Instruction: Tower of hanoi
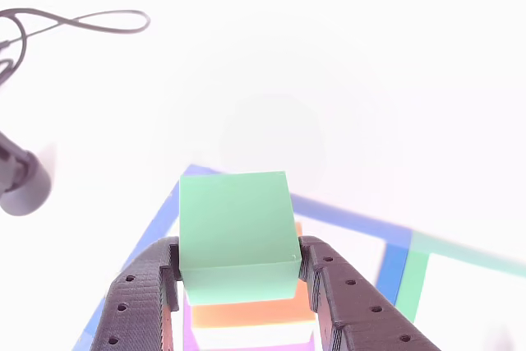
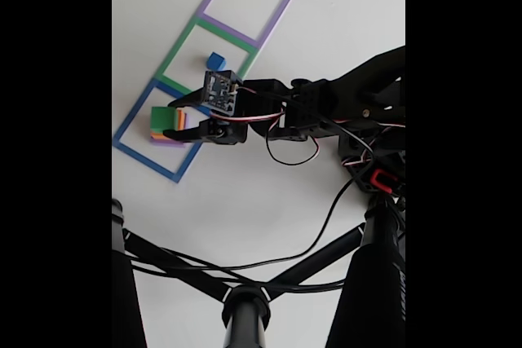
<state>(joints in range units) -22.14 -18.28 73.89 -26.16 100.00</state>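
A green foam block (image 1: 234,228) sits on top of an orange block (image 1: 246,311), which rests on a purple slab (image 1: 191,336). My gripper (image 1: 240,249) has its black fingers pressed against both sides of the green block. In the fixed view the stack, green block (image 2: 161,116) over orange block (image 2: 157,130) over purple slab (image 2: 163,141), stands inside the blue square outline (image 2: 130,151), with my gripper (image 2: 170,120) around its top. A small blue cube (image 2: 214,60) lies apart in the green square outline (image 2: 175,59).
A purple square outline (image 2: 269,26) lies beyond the green one. Black tripod legs (image 2: 245,283) and cables (image 2: 326,218) cross the lower table. In the other view, a looped black cable (image 1: 82,22) and a dark cylinder (image 1: 20,178) sit at the left.
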